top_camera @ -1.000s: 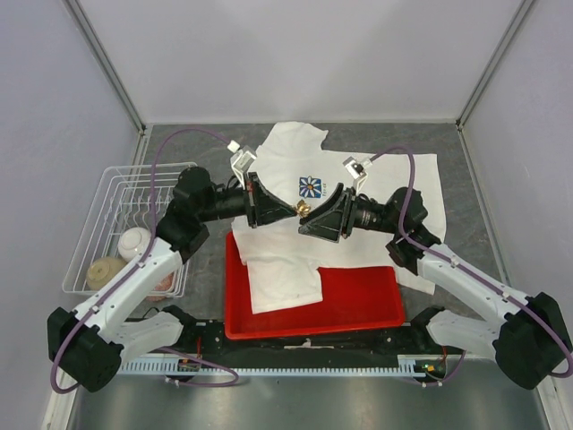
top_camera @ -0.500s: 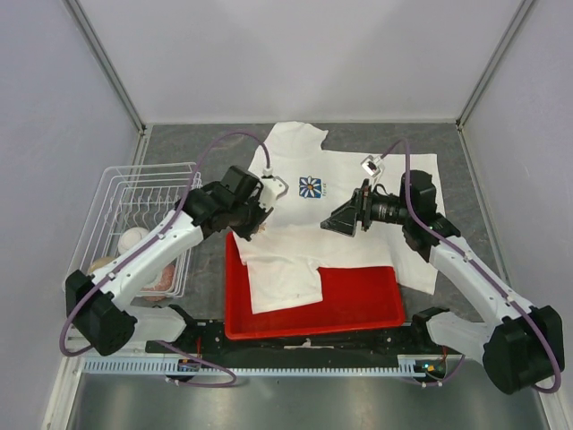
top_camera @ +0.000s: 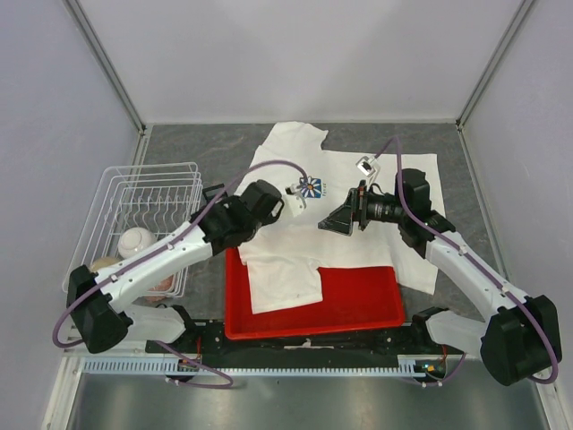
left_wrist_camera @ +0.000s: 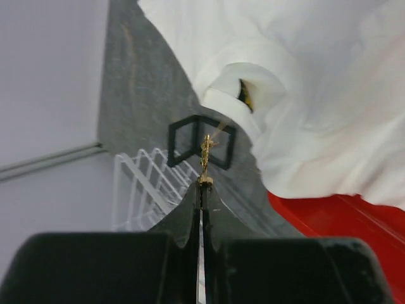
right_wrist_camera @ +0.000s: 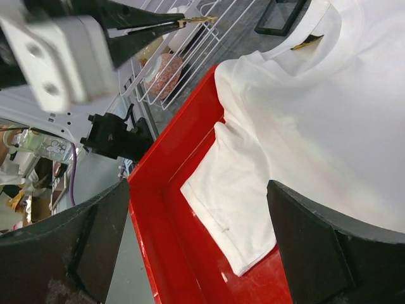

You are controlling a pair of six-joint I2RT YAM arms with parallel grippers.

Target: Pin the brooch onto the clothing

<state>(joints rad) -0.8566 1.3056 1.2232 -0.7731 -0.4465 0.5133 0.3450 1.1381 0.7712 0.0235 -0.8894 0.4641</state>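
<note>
The brooch, a tiny gold ornament, sticks out past the tips of my left gripper, which is shut on it. The right wrist view shows the same brooch at the end of the left fingers. The clothing, a white T-shirt with a blue daisy print, lies on the table with one sleeve in the red tray. Its collar is just beyond the brooch. My right gripper stands open to the right of the print, its wide jaws holding nothing.
A red tray sits at the near edge under part of the shirt. A white wire rack with bowls stands at the left. A small black square tray lies on the grey table between the collar and the rack.
Both grippers met tip to tip at the brooch over the shirt. The right one opened and drew back right. The left arm turned toward the collar, still holding the brooch.
</note>
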